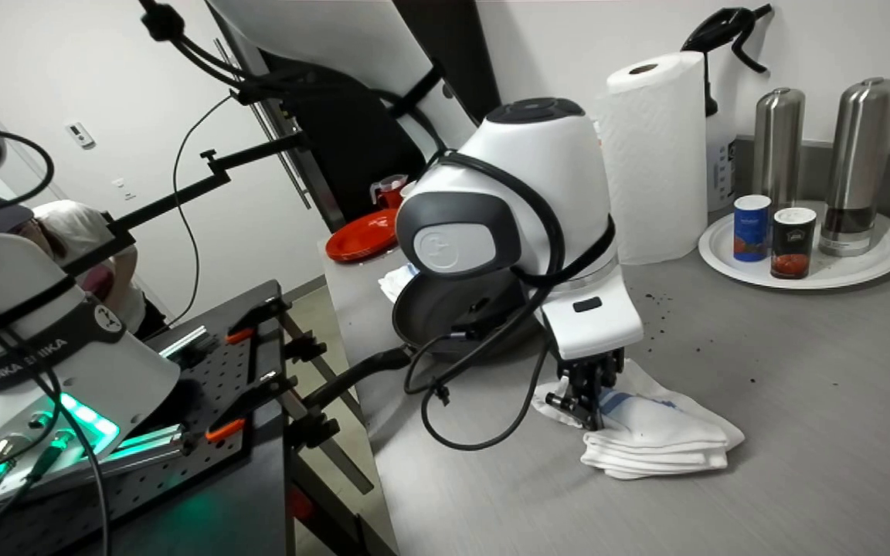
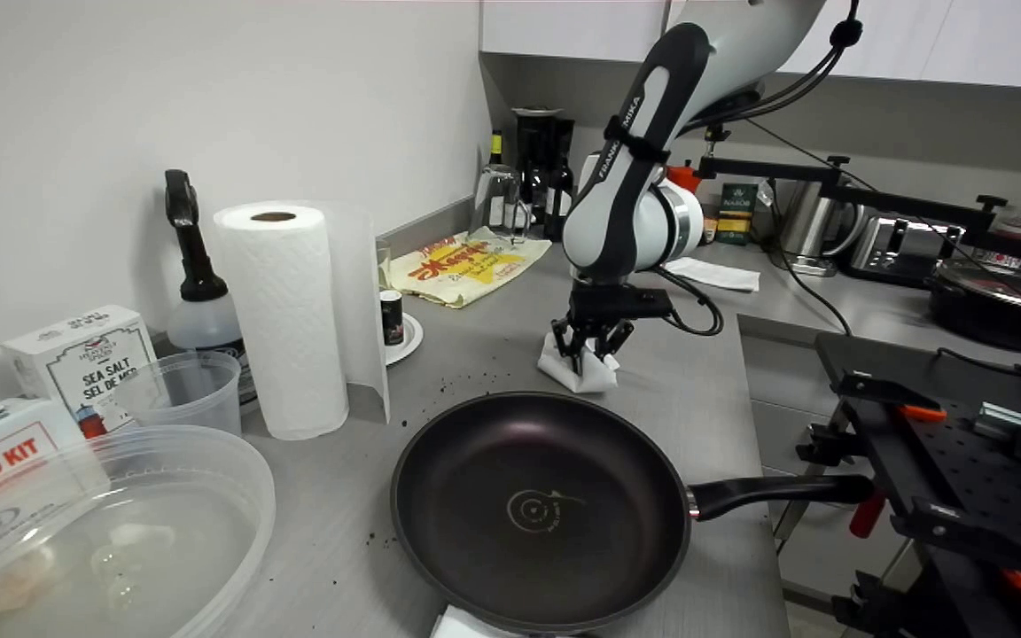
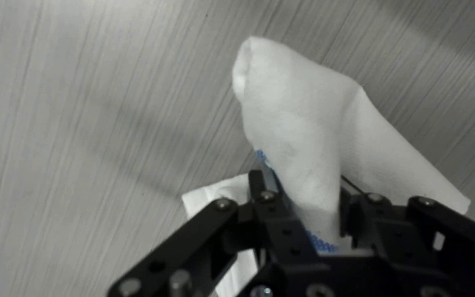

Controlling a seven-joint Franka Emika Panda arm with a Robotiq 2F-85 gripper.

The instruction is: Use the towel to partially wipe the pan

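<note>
Gripper (image 3: 301, 187) pinches towel (image 1: 665, 425) on a specked grey counter (image 1: 816, 455) beside a white wall (image 2: 324, 106)

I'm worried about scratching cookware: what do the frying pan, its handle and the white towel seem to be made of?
Frying pan: probably metal with a dark nonstick coating, given its smooth, softly shining interior.
Handle: likely black plastic, judging by its smooth surface and soft highlights.
White towel: matte fabric, perhaps cotton; it folds softly.
</note>
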